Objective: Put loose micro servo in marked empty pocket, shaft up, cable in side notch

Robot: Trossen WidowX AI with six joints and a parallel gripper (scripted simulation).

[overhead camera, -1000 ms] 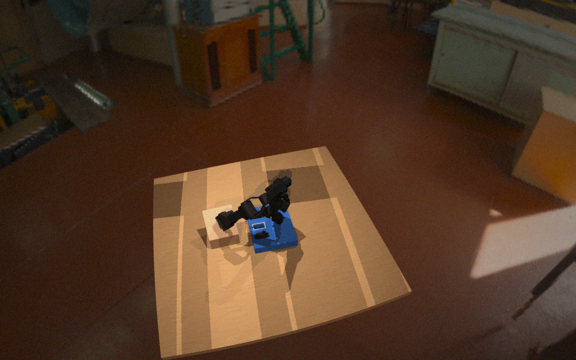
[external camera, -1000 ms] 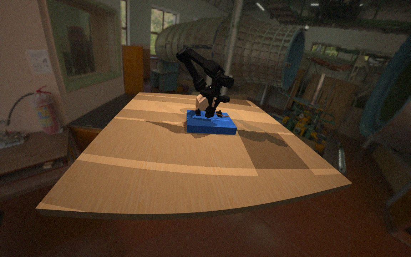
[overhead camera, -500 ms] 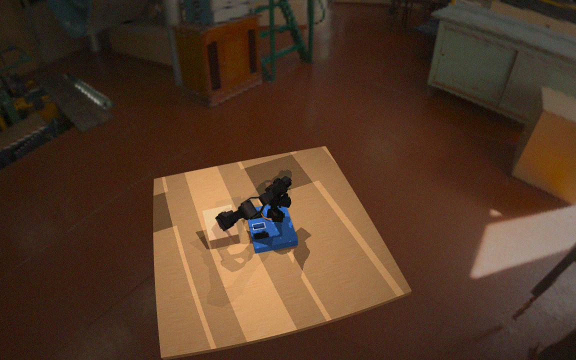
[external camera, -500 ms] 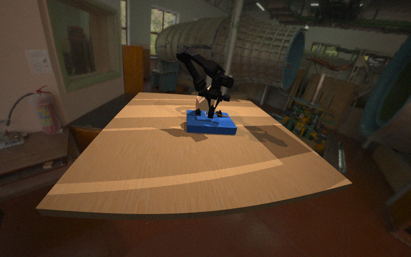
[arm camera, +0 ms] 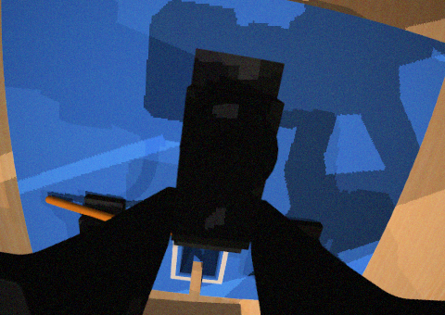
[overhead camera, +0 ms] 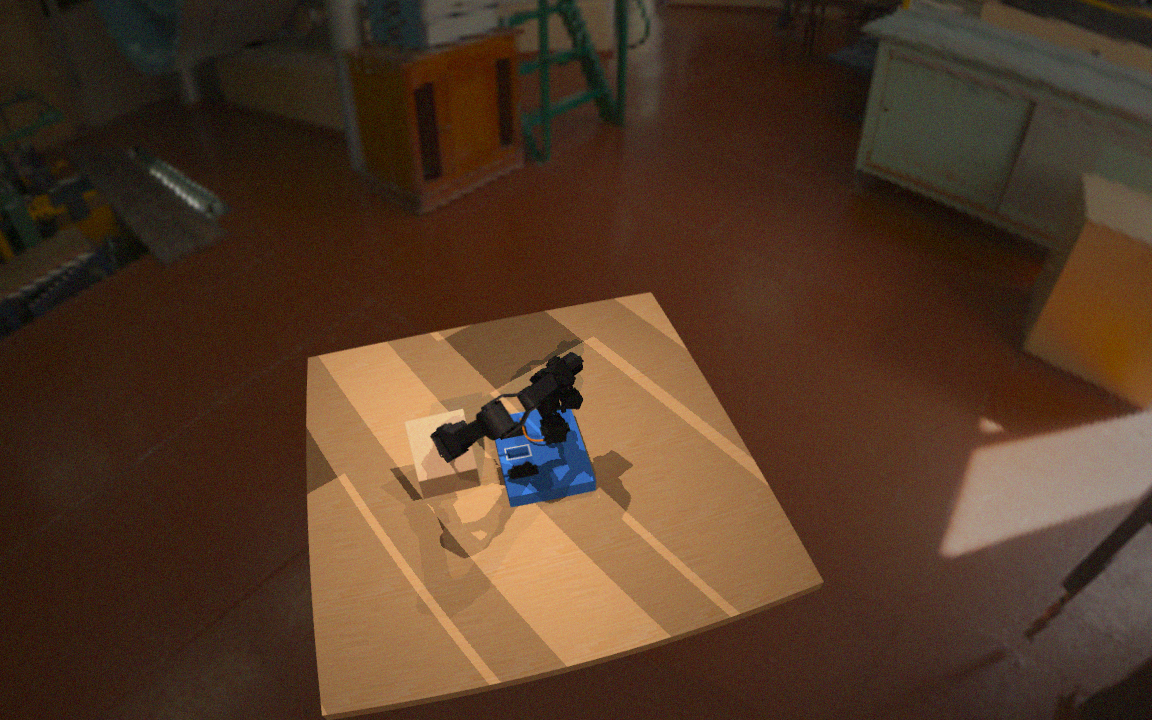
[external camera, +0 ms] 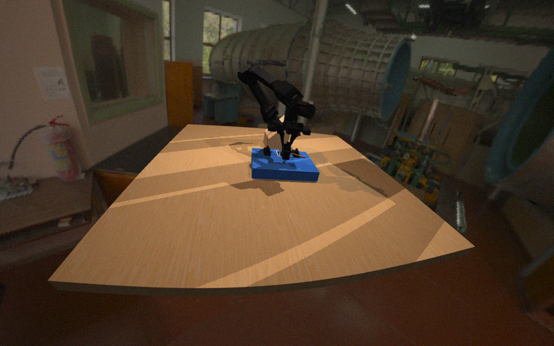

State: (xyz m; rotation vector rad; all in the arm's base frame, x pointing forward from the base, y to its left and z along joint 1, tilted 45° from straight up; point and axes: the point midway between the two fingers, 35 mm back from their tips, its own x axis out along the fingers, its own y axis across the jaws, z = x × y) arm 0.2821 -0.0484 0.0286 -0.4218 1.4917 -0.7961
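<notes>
My gripper (overhead camera: pixel 555 419) (external camera: pixel 286 145) (arm camera: pixel 215 204) is shut on the black loose servo (external camera: pixel 285 153) (arm camera: pixel 227 139), which hangs just above the blue deck (overhead camera: pixel 553 497) (external camera: pixel 283 173) (arm camera: pixel 37 56). The output shaft is too dark to make out. The orange cable (external camera: pixel 298 155) (arm camera: pixel 76 207) passes behind the left finger in the wrist view and sticks out left. The empty pocket (overhead camera: pixel 517 452), with its white outline (arm camera: pixel 173 264), shows below the servo's near end in the wrist view; its side notch (arm camera: pixel 197 278) faces the deck's near edge. The servo is beside the pocket, not in it.
Seated black servos flank the pocket: one (overhead camera: pixel 522 470) (external camera: pixel 267 150) (arm camera: pixel 310 227) on the right in the wrist view, another (external camera: pixel 296 151) (arm camera: pixel 104 205) on the left, both partly behind the fingers. A pale block (overhead camera: pixel 426 438) stands by the arm's base on the wooden table (overhead camera: pixel 652 573) (external camera: pixel 210 232).
</notes>
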